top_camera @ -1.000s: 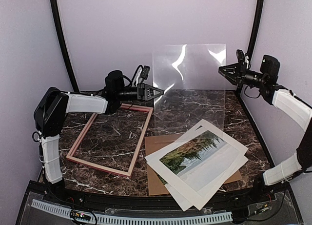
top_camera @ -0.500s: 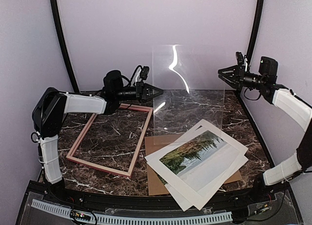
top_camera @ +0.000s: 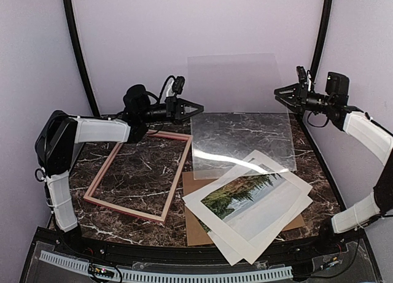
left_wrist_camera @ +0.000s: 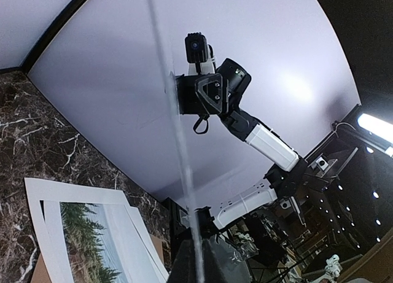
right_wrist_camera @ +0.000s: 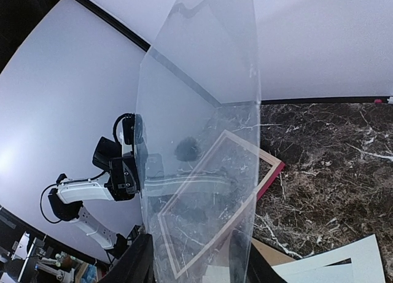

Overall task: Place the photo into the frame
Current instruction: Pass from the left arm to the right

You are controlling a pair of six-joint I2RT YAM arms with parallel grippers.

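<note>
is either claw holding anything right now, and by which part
The left claw is shut on the clear sheet, pinching its left edge. The right claw stands open around the sheet's right edge and grips nothing.

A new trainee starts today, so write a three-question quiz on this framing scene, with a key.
1. True or false: the landscape paper photo lies inside the pink-red rectangular wooden frame.
2. Fill in: the right gripper has its jaws ____.
3. Which grips the clear plastic sheet: A, the left gripper, or B, the right gripper?
Key: 1 false; 2 open; 3 A.
</note>
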